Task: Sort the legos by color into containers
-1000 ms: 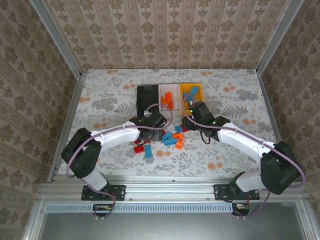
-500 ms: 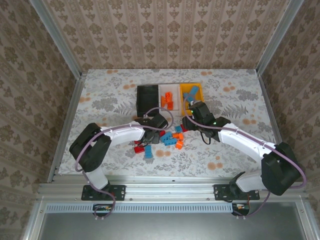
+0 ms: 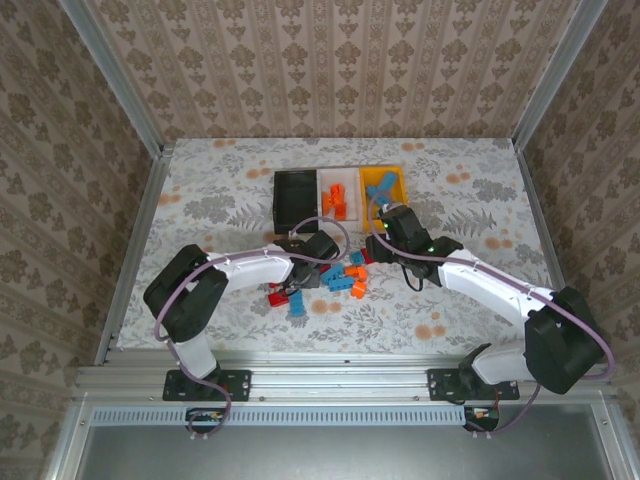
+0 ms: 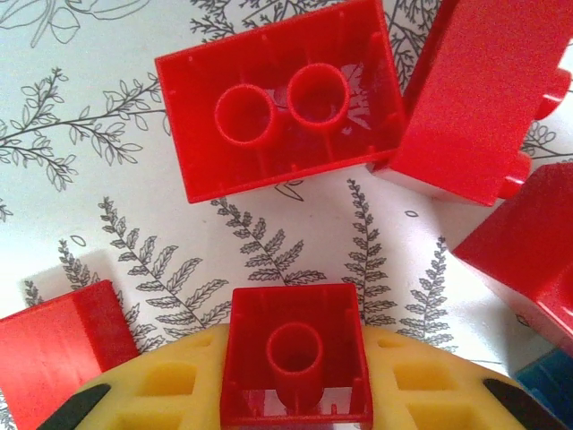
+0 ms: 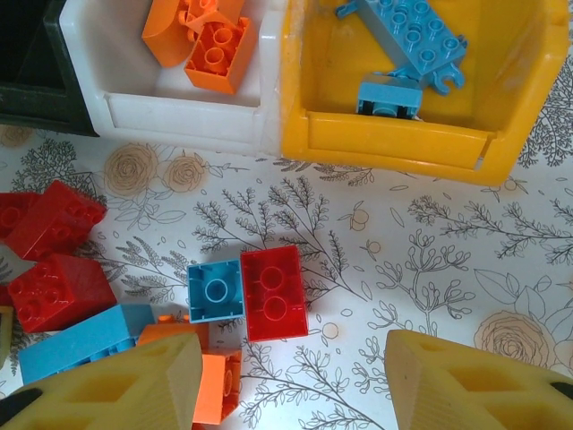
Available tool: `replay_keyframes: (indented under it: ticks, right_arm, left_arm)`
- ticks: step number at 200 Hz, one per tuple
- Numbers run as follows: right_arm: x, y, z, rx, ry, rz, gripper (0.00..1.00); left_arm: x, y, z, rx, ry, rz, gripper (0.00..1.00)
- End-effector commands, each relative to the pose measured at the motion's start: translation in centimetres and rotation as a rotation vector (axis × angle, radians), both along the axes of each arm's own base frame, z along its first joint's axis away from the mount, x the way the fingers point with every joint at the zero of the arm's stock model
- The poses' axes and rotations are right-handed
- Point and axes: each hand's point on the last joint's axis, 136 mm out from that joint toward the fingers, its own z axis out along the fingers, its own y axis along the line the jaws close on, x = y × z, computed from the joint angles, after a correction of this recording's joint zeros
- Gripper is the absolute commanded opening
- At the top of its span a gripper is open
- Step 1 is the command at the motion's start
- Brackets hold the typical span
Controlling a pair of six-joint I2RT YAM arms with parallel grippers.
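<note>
Partly sorted: orange legos (image 5: 215,54) sit in the white bin (image 5: 179,116), blue legos (image 5: 414,34) in the yellow bin (image 5: 394,148), a mixed pile (image 3: 345,278) lies at their six o'clock, the left gripper (image 4: 296,403) pinches a red brick (image 4: 296,354), and the right gripper (image 5: 294,381) gapes empty.

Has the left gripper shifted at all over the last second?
Yes, slightly: in the top view the left gripper has eased down the picture and a little right, away from the black bin.

Glossy plastic legos (image 4: 277,98) — matt table (image 4: 54,90)
</note>
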Motion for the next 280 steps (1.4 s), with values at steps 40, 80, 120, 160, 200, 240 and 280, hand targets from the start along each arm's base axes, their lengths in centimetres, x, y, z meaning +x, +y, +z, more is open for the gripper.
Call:
replay_keyframes:
  ticks: [40,80,120,160,200,240,280]
  right_arm:
    - [0.3,-3.0,1.1,0.044,-0.17,-0.157,0.74]
    - [0.4,-4.2,0.7,0.067,-0.224,-0.233,1.0]
    - [0.5,-6.1,0.2,0.026,-0.231,-0.341,1.0]
    - [-0.1,-7.3,0.7,0.039,-0.256,-0.385,1.0]
    - [-0.3,-7.4,1.1,0.053,-0.268,-0.381,0.99]
    - [-0.3,-6.9,1.2,0.068,-0.263,-0.354,0.98]
    - [-0.3,-6.5,1.2,0.076,-0.26,-0.339,0.96]
  left_arm:
    - [2.5,0.0,9.2,-0.033,-0.165,-0.059,0.22]
    - [8.7,-0.6,13.7,-0.053,-0.221,-0.092,0.22]
    - [15.8,-2.2,13.5,-0.108,-0.2,-0.095,0.21]
    - [19.6,-2.2,11.2,-0.073,-0.15,-0.068,0.21]
    - [20.8,-2.0,8.8,-0.084,-0.096,-0.038,0.3]
    - [20.0,-2.1,11.1,-0.124,-0.135,-0.049,0.65]
    - [16.6,-2.0,15.2,-0.173,-0.214,-0.087,0.84]
